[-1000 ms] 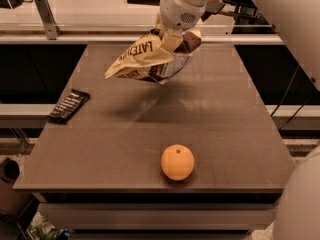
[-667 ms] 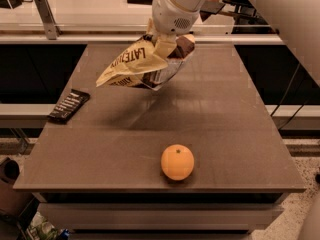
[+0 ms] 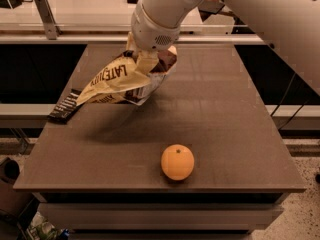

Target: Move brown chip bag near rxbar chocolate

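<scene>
The brown chip bag (image 3: 122, 80), crumpled, pale yellow and dark brown with dark lettering, hangs in the air above the left middle of the table. My gripper (image 3: 146, 60) is shut on the bag's upper right part, under the white wrist. The bag's lower left corner hangs close to the rxbar chocolate (image 3: 65, 106), a small flat black bar with white lettering lying at the table's left edge.
An orange (image 3: 177, 162) sits near the table's front edge, right of centre. The brown table (image 3: 225, 134) ends in a drop at the left, right and front. A counter with a metal post (image 3: 45, 15) runs behind it.
My gripper has carried the chip bag leftward and toward the front, closer to the black bar. The orange and the bar have not moved.
</scene>
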You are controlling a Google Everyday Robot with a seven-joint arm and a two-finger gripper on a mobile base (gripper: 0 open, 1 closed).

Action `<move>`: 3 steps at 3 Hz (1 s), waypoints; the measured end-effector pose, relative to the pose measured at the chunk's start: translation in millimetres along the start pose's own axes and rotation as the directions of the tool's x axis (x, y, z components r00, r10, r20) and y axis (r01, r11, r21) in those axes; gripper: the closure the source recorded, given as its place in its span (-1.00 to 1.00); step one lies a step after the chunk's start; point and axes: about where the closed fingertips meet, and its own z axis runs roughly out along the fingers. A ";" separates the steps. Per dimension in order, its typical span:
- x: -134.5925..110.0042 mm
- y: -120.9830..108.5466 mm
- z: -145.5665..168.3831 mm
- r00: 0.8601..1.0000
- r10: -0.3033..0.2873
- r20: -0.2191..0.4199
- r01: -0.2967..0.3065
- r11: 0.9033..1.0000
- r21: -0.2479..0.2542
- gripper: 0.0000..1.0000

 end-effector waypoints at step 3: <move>-58.1 15.1 15.5 0.997 -0.067 -0.029 0.065 0.996 -0.059 0.76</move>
